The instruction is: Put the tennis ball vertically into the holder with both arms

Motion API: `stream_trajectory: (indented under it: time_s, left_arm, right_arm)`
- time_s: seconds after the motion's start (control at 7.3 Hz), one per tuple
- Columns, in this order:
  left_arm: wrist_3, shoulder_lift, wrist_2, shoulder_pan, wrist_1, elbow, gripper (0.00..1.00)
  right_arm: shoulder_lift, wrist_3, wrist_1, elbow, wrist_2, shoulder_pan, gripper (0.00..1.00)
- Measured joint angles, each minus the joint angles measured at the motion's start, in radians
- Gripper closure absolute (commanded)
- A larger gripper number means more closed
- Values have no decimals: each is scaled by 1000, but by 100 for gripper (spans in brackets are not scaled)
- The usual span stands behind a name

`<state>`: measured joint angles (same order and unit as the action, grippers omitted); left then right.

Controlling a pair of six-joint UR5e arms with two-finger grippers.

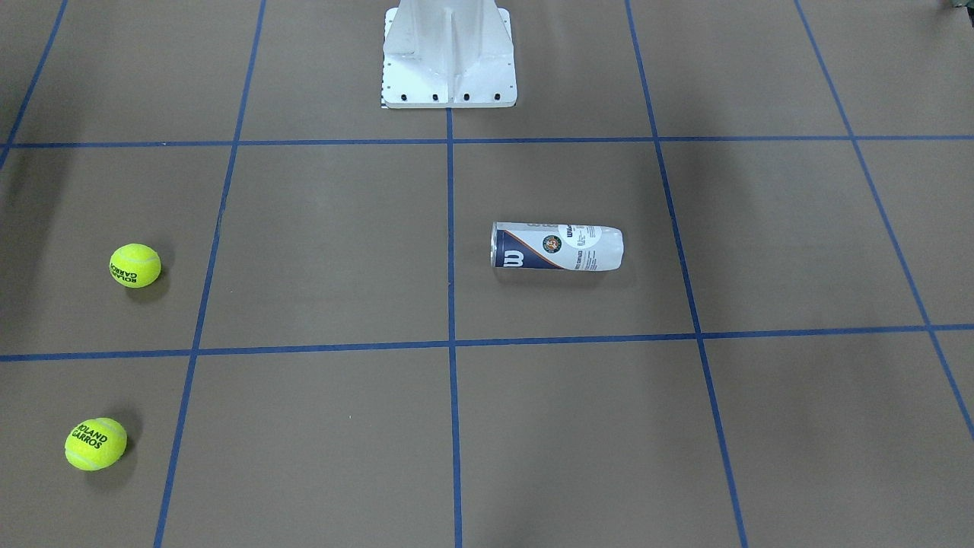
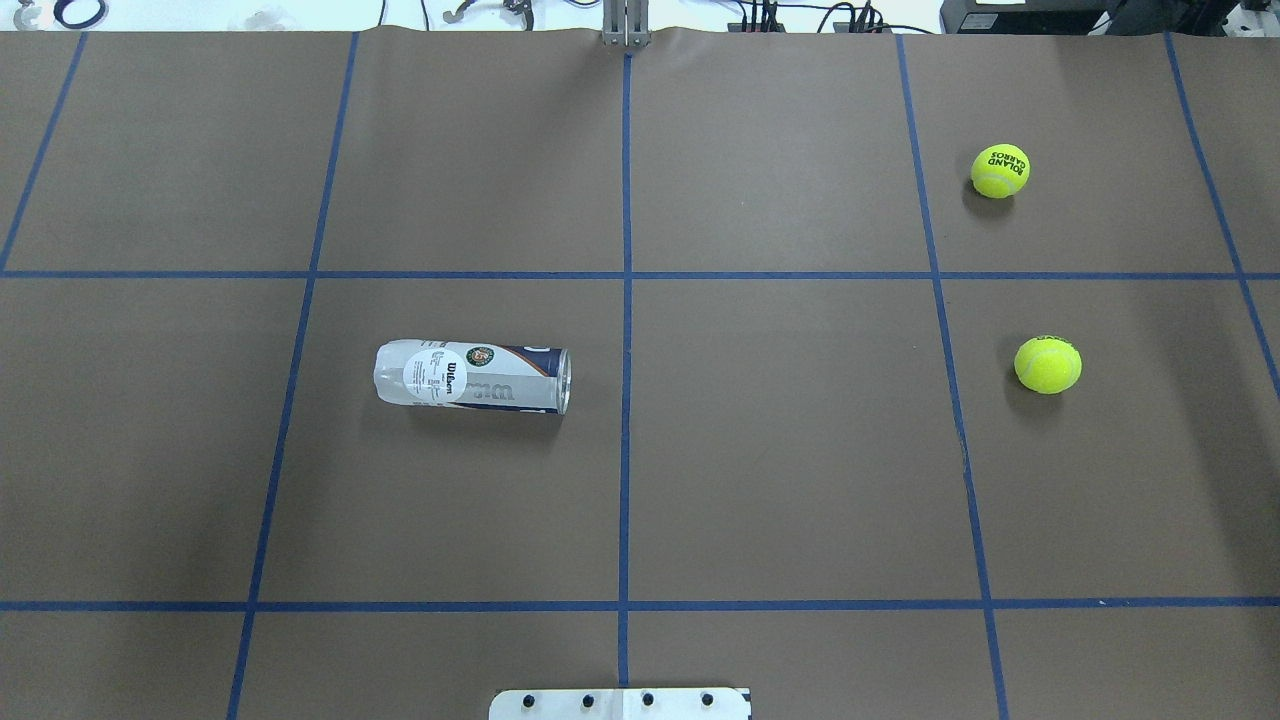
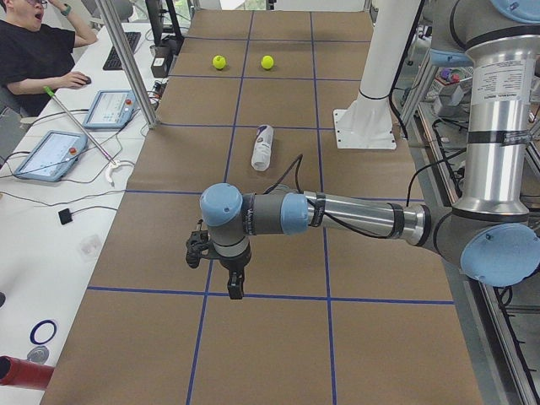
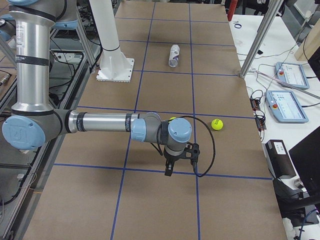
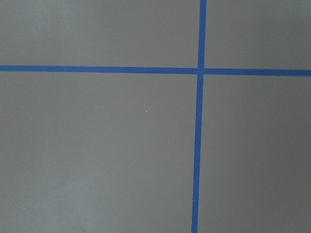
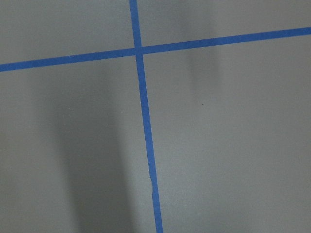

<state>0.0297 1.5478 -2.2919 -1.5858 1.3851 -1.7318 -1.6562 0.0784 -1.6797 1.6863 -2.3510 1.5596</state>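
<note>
The holder (image 1: 557, 246) lies on its side on the brown table, in the left half of the overhead view (image 2: 470, 377), its open end toward the table's middle. Two yellow tennis balls (image 2: 1000, 171) (image 2: 1047, 364) rest apart on the right side; the front-facing view shows them at its left (image 1: 96, 444) (image 1: 135, 265). My left gripper (image 3: 235, 287) shows only in the exterior left view, hanging over the table well short of the holder (image 3: 263, 147). My right gripper (image 4: 169, 171) shows only in the exterior right view, near the balls (image 4: 216, 124). The right gripper is open; I cannot tell whether the left one is open or shut.
A white base bracket (image 1: 449, 68) stands at the robot's edge of the table. Blue tape lines (image 5: 198, 145) grid the paper; both wrist views show only them. An operator (image 3: 34, 51), tablets (image 4: 285, 105) and metal posts (image 4: 260, 35) stand along the far side.
</note>
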Motion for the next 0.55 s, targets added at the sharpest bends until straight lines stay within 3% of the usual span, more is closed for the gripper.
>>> stream_trajectory:
  time_s: [0.55]
  left_arm:
    - [-2, 2, -11, -5, 2, -52, 0]
  right_arm:
    - [1, 0, 1, 6, -9, 6, 1]
